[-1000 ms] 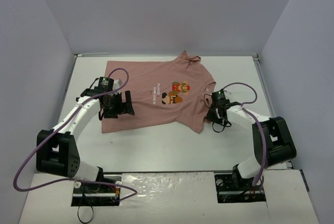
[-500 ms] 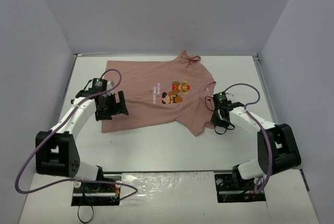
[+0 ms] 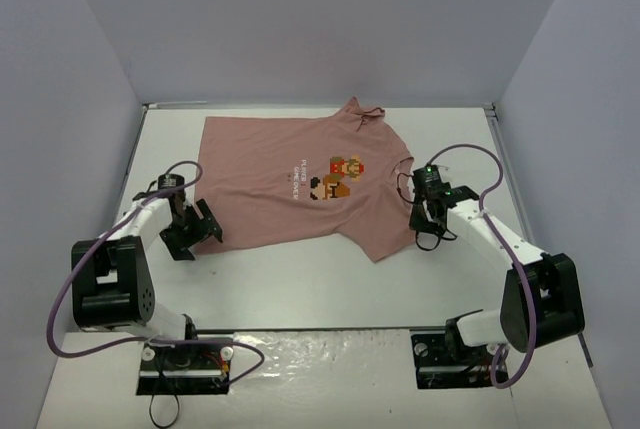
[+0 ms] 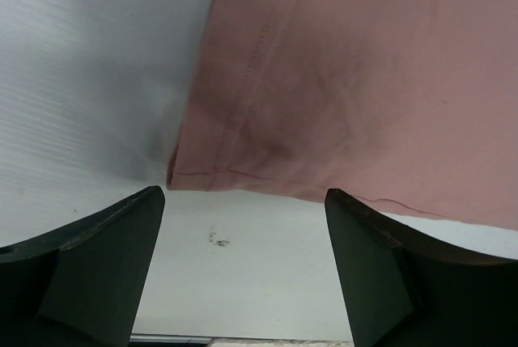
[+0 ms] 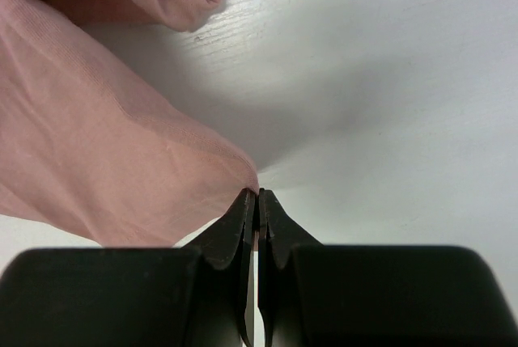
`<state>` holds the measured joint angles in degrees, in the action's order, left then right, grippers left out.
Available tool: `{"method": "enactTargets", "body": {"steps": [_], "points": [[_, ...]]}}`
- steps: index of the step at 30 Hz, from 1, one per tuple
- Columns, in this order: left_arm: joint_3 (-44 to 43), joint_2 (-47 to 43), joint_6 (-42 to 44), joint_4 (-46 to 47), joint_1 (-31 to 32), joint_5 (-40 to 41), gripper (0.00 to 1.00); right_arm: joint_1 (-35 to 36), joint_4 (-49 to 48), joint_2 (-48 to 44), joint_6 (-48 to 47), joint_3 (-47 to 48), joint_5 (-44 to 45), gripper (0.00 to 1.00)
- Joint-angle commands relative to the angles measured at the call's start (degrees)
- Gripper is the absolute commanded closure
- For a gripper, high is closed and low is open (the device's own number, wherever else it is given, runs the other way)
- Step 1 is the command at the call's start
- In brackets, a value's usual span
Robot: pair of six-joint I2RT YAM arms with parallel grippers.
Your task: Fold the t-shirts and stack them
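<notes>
T-shirt point(image 3: 270, 174) lies spread flat, print up, on the white bench point(image 3: 300, 284).
At the shirt's near left hem corner point(image 4: 182, 173), the left jaws stand wide apart, one on each side of it. At its near right edge, the right jaws are clamped together on a lifted fold of pink fabric point(image 5: 231, 171). Farther back sits the pixel figure print point(image 3: 338, 175), with the collar point(image 3: 364, 112) at the right.

The t-shirt point(image 3: 290, 164) is soft, matt pink cloth with a fine knit and stitched hems. The desk point(image 3: 300, 284) is white and smooth, a little shiny, with faint fine lines. The left end effector point(image 4: 243, 193) and the right end effector point(image 5: 257, 193) look like matt black plastic.
</notes>
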<state>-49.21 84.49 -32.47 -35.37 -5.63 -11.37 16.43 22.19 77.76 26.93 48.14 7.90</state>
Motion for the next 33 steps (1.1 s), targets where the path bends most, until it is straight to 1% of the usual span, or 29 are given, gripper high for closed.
{"method": "enactTargets", "body": {"steps": [1,4,6,7,9,11,13,14,15,19,21,23,28,33], "points": [[0.89,0.63,-3.47,2.72,-1.05,2.08,0.25,-0.52,1.72,-1.96,-2.02,1.44,0.95,1.00],[1.22,2.24,-3.97,3.55,-1.05,2.64,0.29,-0.57,1.72,-1.82,-2.68,1.17,1.03,1.00],[1.22,3.03,-4.25,4.22,-1.05,3.00,0.35,-0.67,1.78,-1.94,-3.00,1.04,0.94,1.00],[1.20,3.23,-4.38,4.47,-1.04,3.24,0.40,-0.72,1.82,-2.05,-3.18,0.98,0.89,1.00],[1.05,3.31,-4.51,4.74,-1.00,4.10,0.54,-0.95,1.95,-2.34,-3.65,0.88,0.91,1.00],[0.36,3.31,-4.24,4.87,-1.40,5.14,0.72,-1.58,2.31,-2.40,-4.30,0.76,0.92,1.00],[-0.65,3.34,-3.50,4.74,-1.80,5.41,0.84,-2.72,2.71,-2.57,-5.04,0.86,0.80,1.00],[-1.41,3.39,-2.85,4.39,-2.39,5.47,0.98,-3.89,3.47,-2.92,-5.51,1.21,0.80,1.00],[-2.59,3.02,-2.44,4.09,-2.53,5.63,0.99,-4.55,4.01,-3.41,-5.79,1.85,0.16,1.00],[-7.54,0.21,-0.89,2.02,-2.65,6.60,1.00,-6.21,8.36,-4.21,-6.84,5.74,-0.69,1.00],[-8.99,-1.73,-0.49,1.00,-2.63,6.72,1.00,-6.22,10.90,-4.38,-7.23,9.07,-1.62,1.00],[-9.59,-3.31,-0.40,0.37,-2.70,6.86,1.00,-6.14,12.87,-4.96,-6.54,9.43,-4.34,1.00],[-6.81,-6.83,-0.75,-0.31,-2.70,5.99,1.00,-5.97,17.53,-8.60,-2.70,5.75,-9.71,1.00],[-3.26,-9.27,-0.93,-0.84,-2.72,5.31,1.00,-5.78,23.45,-13.71,0.69,2.91,-9.23,1.00]]}}
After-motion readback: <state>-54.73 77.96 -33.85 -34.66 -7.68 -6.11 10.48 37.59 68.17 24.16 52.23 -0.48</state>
